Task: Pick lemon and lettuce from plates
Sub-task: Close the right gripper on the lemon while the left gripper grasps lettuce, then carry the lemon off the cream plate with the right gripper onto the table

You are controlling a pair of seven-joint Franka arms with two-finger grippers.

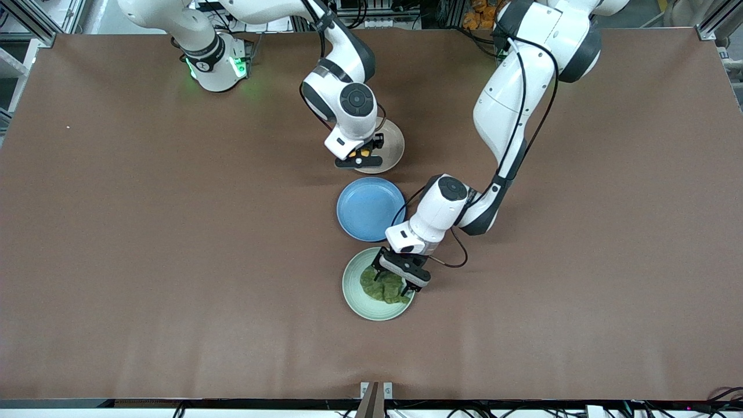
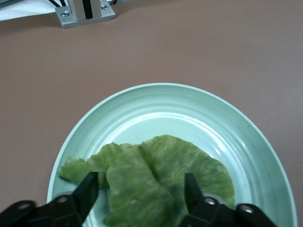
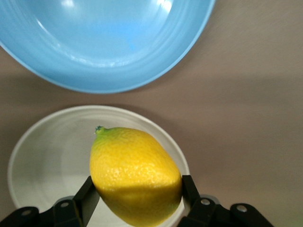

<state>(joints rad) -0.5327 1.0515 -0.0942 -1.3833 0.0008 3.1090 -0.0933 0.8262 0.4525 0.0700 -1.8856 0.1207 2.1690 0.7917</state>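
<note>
My right gripper (image 1: pixel 361 157) is over the beige-pink plate (image 1: pixel 393 145). It is shut on the yellow lemon (image 3: pixel 135 175), with a finger touching each side (image 3: pixel 90 191). It holds the lemon a little above that plate (image 3: pixel 42 156). The lemon shows as a small yellow spot in the front view (image 1: pixel 365 154). My left gripper (image 1: pixel 399 271) is low over the mint green plate (image 1: pixel 357 299). It is open, with one finger (image 2: pixel 89 187) on each side of the dark green lettuce leaf (image 2: pixel 156 177). The leaf lies on that plate (image 2: pixel 142 106) and also shows in the front view (image 1: pixel 380 285).
An empty blue plate (image 1: pixel 370 208) sits between the two plates and fills one edge of the right wrist view (image 3: pixel 109 42). A metal bracket (image 1: pixel 376 390) stands at the table's edge nearest the front camera, also in the left wrist view (image 2: pixel 85 12).
</note>
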